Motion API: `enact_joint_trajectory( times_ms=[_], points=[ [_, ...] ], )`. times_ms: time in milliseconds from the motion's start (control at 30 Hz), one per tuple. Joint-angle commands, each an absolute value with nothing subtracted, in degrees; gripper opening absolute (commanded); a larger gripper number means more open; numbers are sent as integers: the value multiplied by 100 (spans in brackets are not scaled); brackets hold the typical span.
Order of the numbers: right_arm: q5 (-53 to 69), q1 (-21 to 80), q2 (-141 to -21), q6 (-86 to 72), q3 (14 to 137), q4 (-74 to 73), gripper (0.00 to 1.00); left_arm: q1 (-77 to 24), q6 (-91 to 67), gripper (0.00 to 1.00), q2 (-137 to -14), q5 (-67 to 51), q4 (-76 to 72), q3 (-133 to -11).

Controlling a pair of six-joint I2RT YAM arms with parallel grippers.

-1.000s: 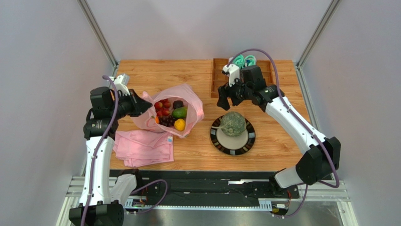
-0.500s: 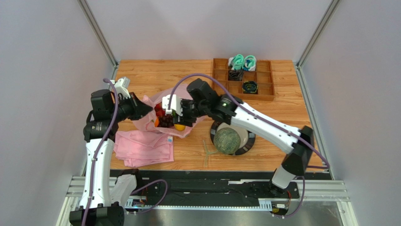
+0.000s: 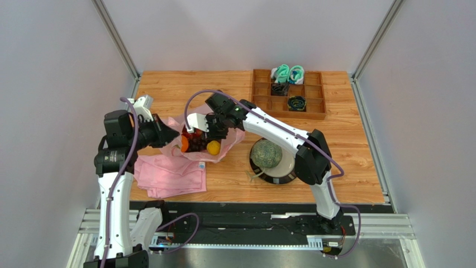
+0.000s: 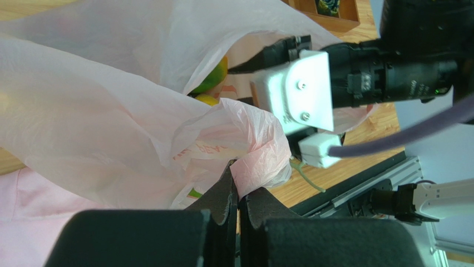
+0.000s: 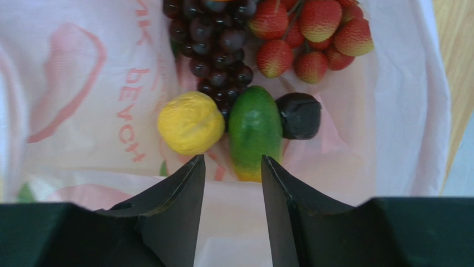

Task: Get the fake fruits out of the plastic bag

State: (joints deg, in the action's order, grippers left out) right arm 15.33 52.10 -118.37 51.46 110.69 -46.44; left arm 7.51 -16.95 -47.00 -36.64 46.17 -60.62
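Note:
The pink plastic bag lies open left of centre. Inside it I see a yellow lemon, a green fruit, dark purple grapes, red berries and a dark piece. An orange shows at the bag's left side. My left gripper is shut on the bag's crumpled rim, holding it up. My right gripper hangs open over the bag mouth, just short of the lemon and green fruit, holding nothing. The netted melon sits on a plate.
A folded pink cloth lies in front of the bag. A wooden tray with teal and black items stands at the back right. The right arm stretches across the table above the plate.
My right arm has swung left from above the plate to the bag mouth, and its jaws have narrowed. The melon has shifted slightly on the plate. The left gripper has kept its hold.

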Motion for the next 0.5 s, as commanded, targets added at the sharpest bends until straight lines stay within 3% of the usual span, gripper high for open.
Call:
enact_joint_trajectory(
  times_ms=[0,467],
  points=[
    [1187,5212,-12295,5440,11732,-4929,46,791,-1529,0,-4676,-3779,4825,-6302],
    [739,5194,-13394,5827,12638,-5563,62,791,-1538,0,-4755,-3920,4720,-6161]
  ],
)
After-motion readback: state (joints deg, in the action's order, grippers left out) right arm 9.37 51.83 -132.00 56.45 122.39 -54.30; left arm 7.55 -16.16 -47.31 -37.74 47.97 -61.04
